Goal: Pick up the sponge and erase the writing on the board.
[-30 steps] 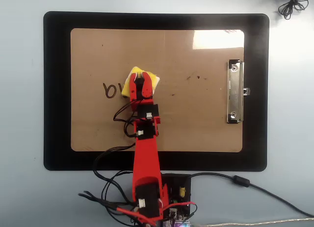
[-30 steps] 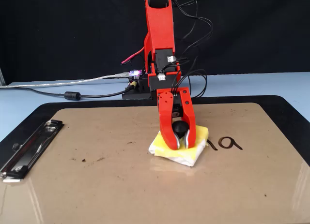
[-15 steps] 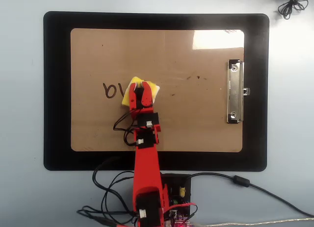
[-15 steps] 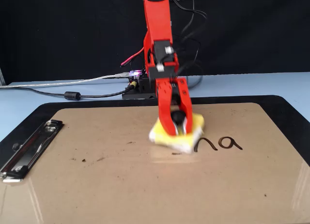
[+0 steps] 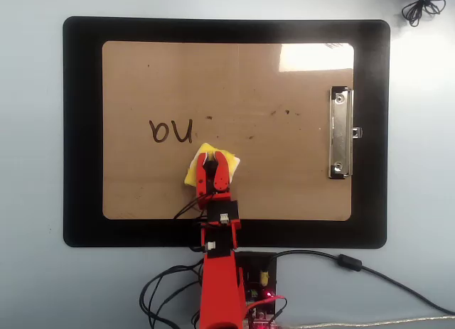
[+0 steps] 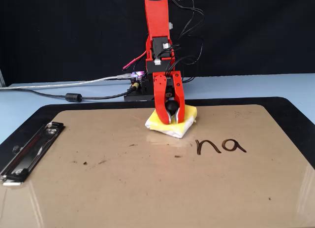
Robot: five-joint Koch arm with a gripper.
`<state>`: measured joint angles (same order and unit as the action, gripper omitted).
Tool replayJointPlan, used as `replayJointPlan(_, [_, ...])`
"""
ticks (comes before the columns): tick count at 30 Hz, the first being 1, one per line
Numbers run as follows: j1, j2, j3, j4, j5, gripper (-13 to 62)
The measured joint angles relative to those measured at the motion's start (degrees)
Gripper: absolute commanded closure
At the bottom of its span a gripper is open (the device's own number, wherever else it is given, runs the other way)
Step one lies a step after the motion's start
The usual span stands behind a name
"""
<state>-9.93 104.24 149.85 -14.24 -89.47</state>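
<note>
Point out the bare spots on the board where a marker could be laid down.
The board is bare between the sponge and the metal clip, and along its far edge above the writing. It is crowded where the end effector, shut on the sponge's knob, sits just below the letters.

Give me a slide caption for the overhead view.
Gripper holds the sponge on the board, beside the remaining writing.

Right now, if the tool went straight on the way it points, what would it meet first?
The tool points down and is shut on the sponge's knob, so it would only press the sponge harder onto the board, beside the writing.
</note>
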Motion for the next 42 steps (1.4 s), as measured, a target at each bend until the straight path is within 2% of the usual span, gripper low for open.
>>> replayJointPlan(5, [0.7,-23.3,-25.0,-0.6,-3.0,57.4])
replayJointPlan(7, [0.9,-25.7,-26.9,-1.5,-4.0,57.4])
replayJointPlan(10, [1.1,-24.3,-23.3,-2.3,-4.2,57.4])
replayJointPlan(14, [2.1,-11.2,-6.9,-2.2,-4.3,57.4])
replayJointPlan(17, [3.3,-6.7,-5.3,-1.1,-4.4,57.4])
replayJointPlan(20, [3.5,-12.4,-12.3,-1.1,-4.5,57.4])
replayJointPlan(23, [2.7,-25.9,-27.2,-1.6,-4.7,57.3])
replayJointPlan(26, [-1.6,-28.9,-29.2,-1.8,-4.7,57.4])
replayJointPlan(29, [-4.9,-24.1,-22.9,-1.9,-5.1,57.3])
replayJointPlan(32, [-7.8,-11.2,-7.2,-1.8,-5.4,57.4])
replayJointPlan(36, [-10.5,-4.0,-3.1,-1.1,-5.2,57.4])
replayJointPlan(39, [-11.3,-8.8,-7.7,-0.8,-5.1,57.3])
replayJointPlan(42, [-11.7,-22.4,-23.7,-1.0,-5.4,57.3])
